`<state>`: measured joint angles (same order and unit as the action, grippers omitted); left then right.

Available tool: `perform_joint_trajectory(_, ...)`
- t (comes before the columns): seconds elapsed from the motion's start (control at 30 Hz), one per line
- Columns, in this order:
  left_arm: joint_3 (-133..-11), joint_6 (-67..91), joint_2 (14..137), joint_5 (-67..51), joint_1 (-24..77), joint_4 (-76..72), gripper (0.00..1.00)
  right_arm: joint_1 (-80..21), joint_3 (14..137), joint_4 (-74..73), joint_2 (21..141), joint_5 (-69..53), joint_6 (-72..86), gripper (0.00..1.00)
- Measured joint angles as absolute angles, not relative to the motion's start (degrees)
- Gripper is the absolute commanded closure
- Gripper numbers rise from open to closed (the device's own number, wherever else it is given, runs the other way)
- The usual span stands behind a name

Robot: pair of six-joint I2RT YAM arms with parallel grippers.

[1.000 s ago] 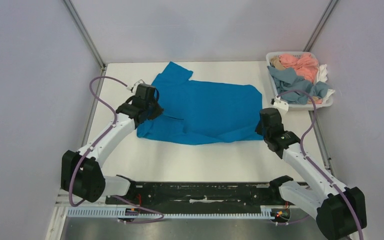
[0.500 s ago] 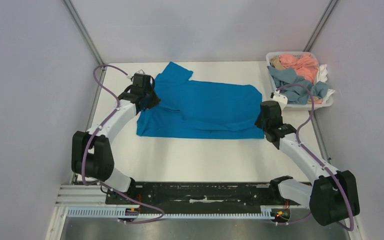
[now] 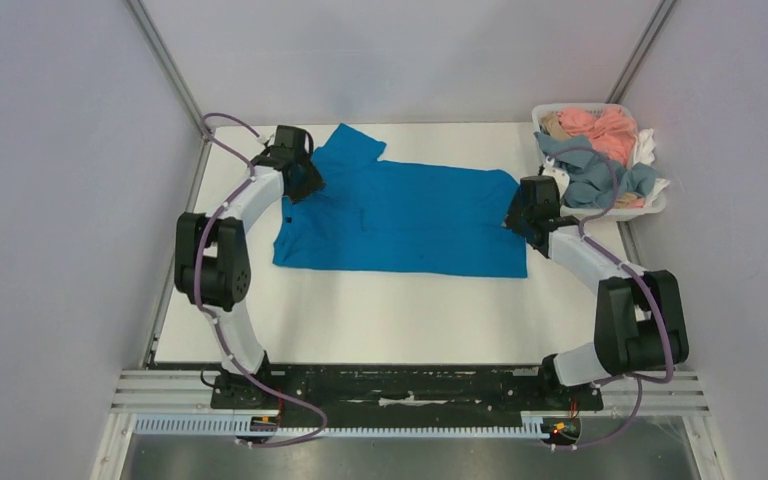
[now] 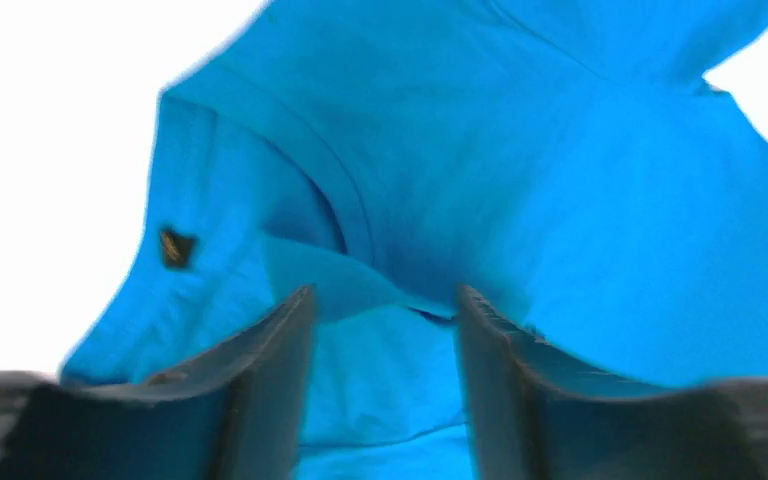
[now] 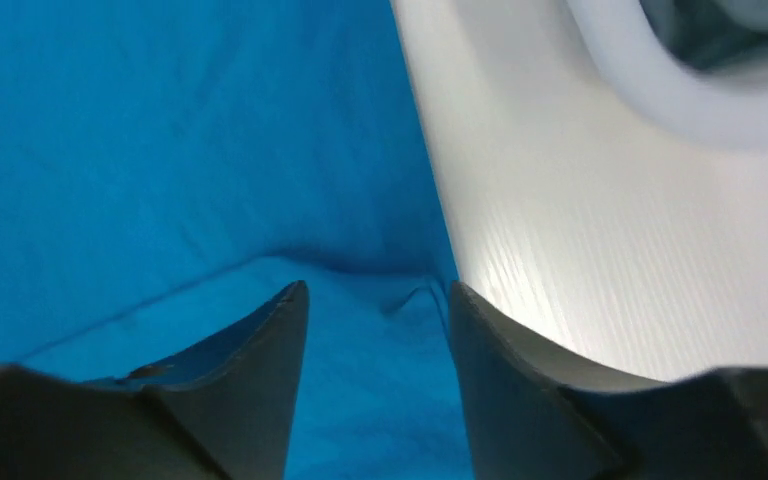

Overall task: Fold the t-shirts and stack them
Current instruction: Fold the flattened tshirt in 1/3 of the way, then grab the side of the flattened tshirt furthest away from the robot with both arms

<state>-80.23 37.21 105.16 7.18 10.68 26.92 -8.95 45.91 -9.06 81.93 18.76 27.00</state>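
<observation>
Blue shirt (image 3: 400,220): lies flat as a long band across the far half of the table (image 3: 390,315) (one sleeve pokes out at the far left).
Left gripper (image 3: 310,186): sits at the shirt's left end by the collar, jaws parted, cloth showing between the fingers, nothing pinched.
Right gripper (image 3: 513,216): sits at the right end, jaws likewise apart over the hem corner.
Basket (image 3: 652,207): stands far right, holds a pink shirt (image 3: 600,125) and a grey-blue shirt (image 3: 585,165).

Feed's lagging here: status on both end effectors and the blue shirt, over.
Left end effector open over collar end. Right end effector open at hem edge. Blue shirt flat on table. Basket off right, not blocking.
</observation>
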Motion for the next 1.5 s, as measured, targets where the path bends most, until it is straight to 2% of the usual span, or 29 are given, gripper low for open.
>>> perform_joint_trajectory(0.1,-86.9,37.0,110.3,9.2,9.8,30.7,0.2,-8.2,50.7,-9.1,85.0,15.5,24.8,0.05)
perform_joint_trajectory(0.13,-88.9,37.1,111.5,9.8,9.5,31.7,0.2,-8.2,51.7,-9.1,85.0,14.4,24.0,0.02)
perform_joint_trajectory(0.3,-91.3,37.1,111.2,10.0,8.9,33.5,0.18,-9.4,50.6,-6.6,80.3,8.6,21.6,0.02)
perform_joint_trajectory(0.47,-80.4,37.3,104.2,3.9,9.6,29.4,0.17,-13.6,42.8,-3.4,75.1,3.6,19.2,0.02)
perform_joint_trajectory(0.63,-68.6,38.2,100.9,-1.5,10.9,26.0,0.17,-18.8,40.6,-1.3,79.5,-0.3,16.9,0.02)
perform_joint_trajectory(0.9,-62.1,38.8,100.7,-1.1,11.0,25.2,0.15,-21.1,35.2,2.1,83.4,-1.5,17.5,0.02)
perform_joint_trajectory(1.1,-51.9,40.8,92.0,-1.0,11.0,23.9,0.15,-21.1,25.0,6.3,73.7,-2.4,18.6,0.02)
perform_joint_trajectory(1.23,-41.6,42.3,81.1,-1.2,11.1,25.1,0.14,-21.2,17.9,6.8,64.5,-5.2,19.6,0.02)
perform_joint_trajectory(1.5,-28.5,47.1,62.5,-3.2,12.7,28.2,0.14,-23.3,10.8,-3.6,46.3,-7.7,23.4,0.02)
